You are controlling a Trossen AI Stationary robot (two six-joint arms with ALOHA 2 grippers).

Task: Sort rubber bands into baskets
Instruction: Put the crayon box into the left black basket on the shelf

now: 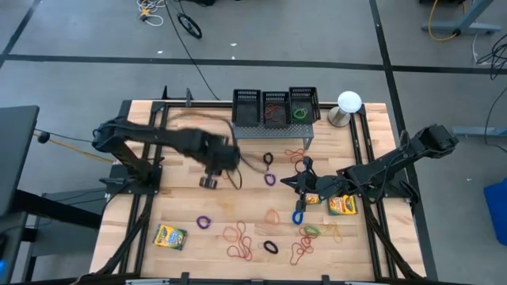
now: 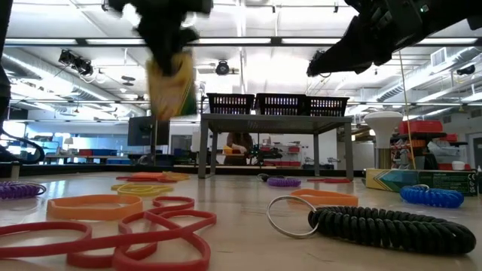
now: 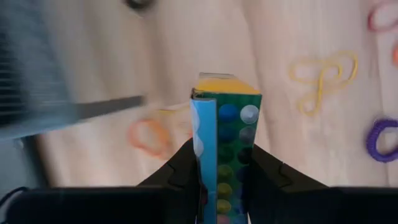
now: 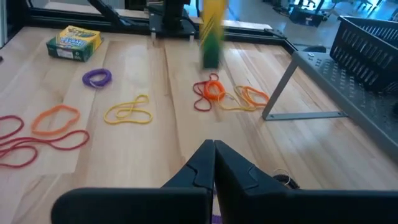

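My left gripper (image 3: 224, 154) is shut on a yellow-green crayon box (image 3: 227, 121), which hangs above the table's middle left (image 1: 212, 176) and shows blurred in the low view (image 2: 172, 83). My right gripper (image 4: 214, 149) is shut on nothing; it hovers over the table's middle right (image 1: 303, 184). Rubber bands lie flat on the wood: orange (image 4: 55, 118), yellow (image 4: 127, 111), purple (image 4: 96, 77), red (image 1: 240, 241). Three black mesh baskets (image 1: 276, 107) stand side by side on a grey perforated stand (image 1: 269, 131) at the far edge; the middle and right ones hold bands. My left gripper pinches the crayon box between its two fingers (image 3: 186, 163), one on each side of the box's upper part (image 3: 211, 158). The fingers come from above, pointing steeply down. The box hangs below them, nearly upright and lifted clear of the table.
Three more crayon boxes (image 1: 342, 206) lie on the table, at the near left (image 1: 169, 236) and under the right arm. A white dome (image 1: 348, 101) stands beside the baskets. A blue coil (image 1: 299, 212) and a black coil on a key ring (image 2: 392, 226) lie near the front.
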